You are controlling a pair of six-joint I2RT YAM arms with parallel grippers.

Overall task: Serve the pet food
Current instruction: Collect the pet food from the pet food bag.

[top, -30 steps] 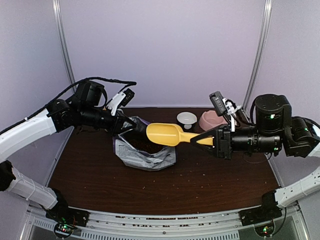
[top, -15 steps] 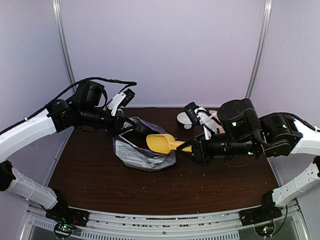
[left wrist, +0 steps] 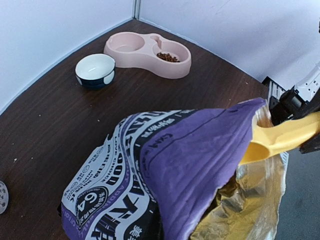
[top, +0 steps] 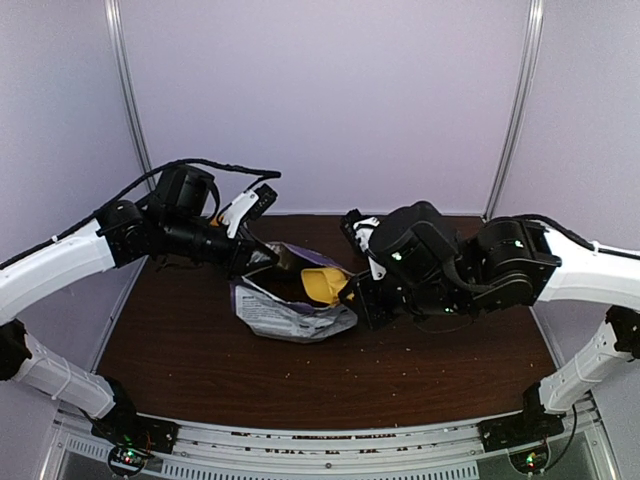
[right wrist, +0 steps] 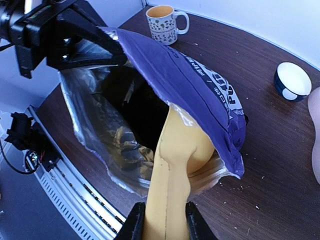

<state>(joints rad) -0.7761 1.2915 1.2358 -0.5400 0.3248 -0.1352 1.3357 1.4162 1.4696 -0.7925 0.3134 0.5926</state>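
- On the dark wooden desk (top: 180, 340), toward the middle: purple bag (top: 290, 312) slumped on its side, mouth open toward the right arm, silver lining showing
- At the bag's upper lip: left hand (top: 266, 257), pressed together on the purple edge and holding it up off the lower side
- Inside the mouth of the bag: yellow scoop (right wrist: 181, 145), its cup pushed in under the raised lip, its handle sticking out toward the right arm
- On that handle: right hand (right wrist: 165, 226), pinching it from both sides, one finger against each edge
- Deeper in the bag: dark, contents too hard to make out from the right wrist view
- Near the back corner of the desk, well apart from the bag: pink double bowl (left wrist: 145, 63), with pet food (left wrist: 168, 57) as a small heap of brown pellets in the compartment farther from the small bowl (left wrist: 95, 70)
- Near the pink double bowl: that small bowl, white inside, dark outside, upright
- Past the bag in the right wrist view: mug (right wrist: 162, 23), speckled, yellow inside, upright, not touching the bag
- Around the bag's mouth: a few pale crumbs scattered on the desk
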